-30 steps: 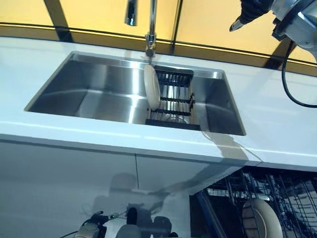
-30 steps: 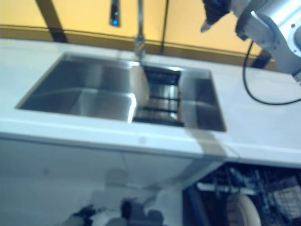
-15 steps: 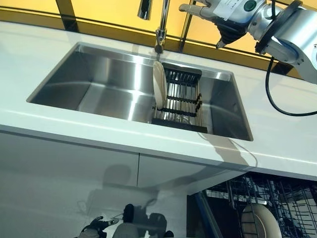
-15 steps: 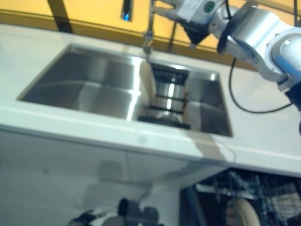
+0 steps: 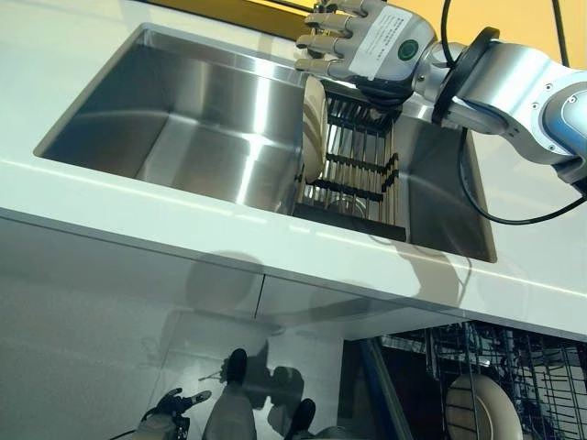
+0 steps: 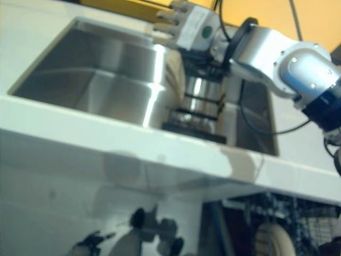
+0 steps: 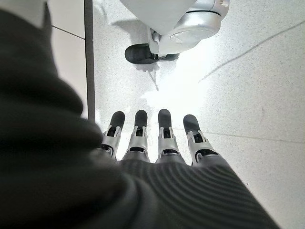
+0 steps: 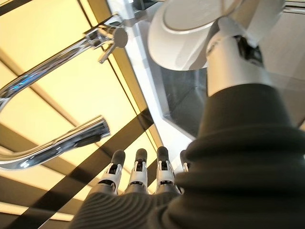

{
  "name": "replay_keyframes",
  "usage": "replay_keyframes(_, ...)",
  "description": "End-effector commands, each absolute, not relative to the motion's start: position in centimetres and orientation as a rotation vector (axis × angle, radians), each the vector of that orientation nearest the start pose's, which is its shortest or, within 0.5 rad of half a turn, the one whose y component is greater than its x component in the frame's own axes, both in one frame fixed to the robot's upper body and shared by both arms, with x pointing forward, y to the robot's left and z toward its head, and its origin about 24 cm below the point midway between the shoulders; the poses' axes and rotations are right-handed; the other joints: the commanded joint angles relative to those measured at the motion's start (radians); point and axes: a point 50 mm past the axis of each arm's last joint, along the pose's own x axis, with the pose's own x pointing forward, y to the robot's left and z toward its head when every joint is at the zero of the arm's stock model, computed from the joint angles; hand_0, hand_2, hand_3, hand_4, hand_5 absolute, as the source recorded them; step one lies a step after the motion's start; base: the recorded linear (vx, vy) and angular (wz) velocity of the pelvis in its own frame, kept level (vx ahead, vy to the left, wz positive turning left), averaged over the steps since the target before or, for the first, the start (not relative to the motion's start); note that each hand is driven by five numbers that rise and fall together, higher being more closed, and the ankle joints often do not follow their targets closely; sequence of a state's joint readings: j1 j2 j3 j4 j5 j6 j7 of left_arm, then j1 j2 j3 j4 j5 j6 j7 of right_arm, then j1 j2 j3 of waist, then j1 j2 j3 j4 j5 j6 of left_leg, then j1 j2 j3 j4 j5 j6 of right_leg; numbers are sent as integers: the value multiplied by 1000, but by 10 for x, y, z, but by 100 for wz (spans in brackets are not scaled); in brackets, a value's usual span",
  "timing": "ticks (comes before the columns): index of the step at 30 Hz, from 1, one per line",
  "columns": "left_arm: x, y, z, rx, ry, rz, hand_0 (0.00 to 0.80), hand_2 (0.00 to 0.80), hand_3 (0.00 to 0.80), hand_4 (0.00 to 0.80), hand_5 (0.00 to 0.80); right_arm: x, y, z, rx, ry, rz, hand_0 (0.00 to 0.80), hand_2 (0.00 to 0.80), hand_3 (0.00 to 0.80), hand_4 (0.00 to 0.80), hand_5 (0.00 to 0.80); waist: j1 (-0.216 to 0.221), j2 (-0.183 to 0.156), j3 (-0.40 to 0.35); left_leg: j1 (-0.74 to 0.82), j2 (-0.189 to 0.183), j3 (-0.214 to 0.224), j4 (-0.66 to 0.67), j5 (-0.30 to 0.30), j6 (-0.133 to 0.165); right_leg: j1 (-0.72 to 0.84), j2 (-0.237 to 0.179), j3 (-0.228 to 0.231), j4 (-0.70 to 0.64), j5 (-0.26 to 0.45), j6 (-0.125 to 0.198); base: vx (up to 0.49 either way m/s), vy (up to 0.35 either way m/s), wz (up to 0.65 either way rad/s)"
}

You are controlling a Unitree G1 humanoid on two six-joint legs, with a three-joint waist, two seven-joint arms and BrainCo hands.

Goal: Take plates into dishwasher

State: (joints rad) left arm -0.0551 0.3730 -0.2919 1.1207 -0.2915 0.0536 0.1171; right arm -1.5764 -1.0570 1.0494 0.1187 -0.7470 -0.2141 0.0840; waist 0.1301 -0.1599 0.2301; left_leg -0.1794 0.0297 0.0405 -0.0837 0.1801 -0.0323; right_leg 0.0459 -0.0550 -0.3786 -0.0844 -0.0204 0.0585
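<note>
Right hand lowered above plate | fingers extended

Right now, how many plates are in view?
2. One plate stands on edge in the black rack inside the sink, just below the right hand. The other plate stands in the dishwasher rack below the counter. More could be hidden there.
</note>
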Motion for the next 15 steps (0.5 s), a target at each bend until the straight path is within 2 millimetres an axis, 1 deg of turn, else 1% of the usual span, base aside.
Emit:
replay_keyframes(1, 138, 281, -131, 306, 1075, 282, 0, 0, 0, 0, 0, 309, -95, 380, -2289, -1092, 76, 0, 0, 0, 0, 0, 29, -46, 21, 71, -16, 41, -4, -118, -6, -81, -38, 24, -3, 118, 81, -9, 15, 5)
replay_keyframes(10, 144, 284, -127, 286, 1051, 309, 0, 0, 0, 0, 0, 310, -86, 376, -2301, -1091, 81, 0, 0, 0, 0, 0, 41, -54, 46, 51, -17, 36, -4, -117, -6, -98, -37, 21, -3, 119, 81, -4, 2, 1)
replay_keyframes(15, 142, 285, -128, 272, 1052, 313, 0, 0, 0, 0, 0, 311, -83, 375, -2331, -1083, 77, 0, 0, 0, 0, 0, 46, -61, 57, 45, -17, 32, -4, -116, -6, -103, -36, 17, -3, 120, 81, -7, 2, 4)
